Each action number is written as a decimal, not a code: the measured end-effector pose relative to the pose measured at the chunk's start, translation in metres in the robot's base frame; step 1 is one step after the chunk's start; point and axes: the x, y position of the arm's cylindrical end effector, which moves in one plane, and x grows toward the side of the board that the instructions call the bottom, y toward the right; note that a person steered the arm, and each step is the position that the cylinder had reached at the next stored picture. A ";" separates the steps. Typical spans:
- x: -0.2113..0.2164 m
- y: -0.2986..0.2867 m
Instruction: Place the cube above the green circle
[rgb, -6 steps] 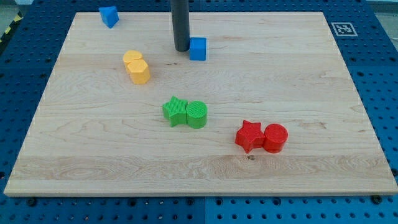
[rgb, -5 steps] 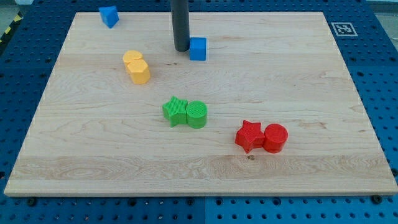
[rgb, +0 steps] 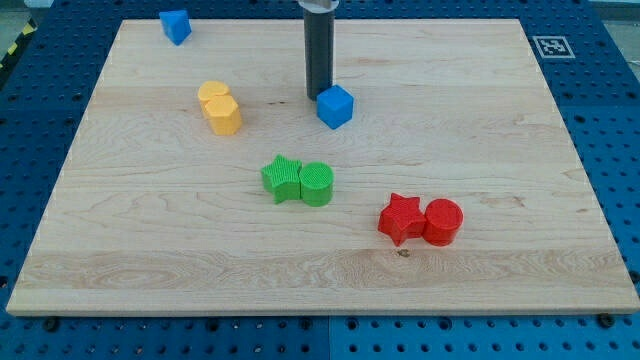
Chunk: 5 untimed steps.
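The blue cube (rgb: 336, 106) sits turned at an angle on the wooden board (rgb: 480, 150), above and slightly right of the green circle (rgb: 317, 184). My tip (rgb: 319, 96) touches the cube's upper left side. The green star (rgb: 282, 179) lies against the green circle's left side.
A second blue block (rgb: 175, 26) lies near the board's top left corner. Two yellow blocks (rgb: 219, 107) sit together at the left. A red star (rgb: 401, 218) and a red circle (rgb: 443, 222) sit together at the lower right.
My tip moved right and down, pushing the blue cube down and right toward the green circle and turning it.
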 end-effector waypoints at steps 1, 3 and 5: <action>-0.001 0.024; 0.025 0.081; 0.028 0.017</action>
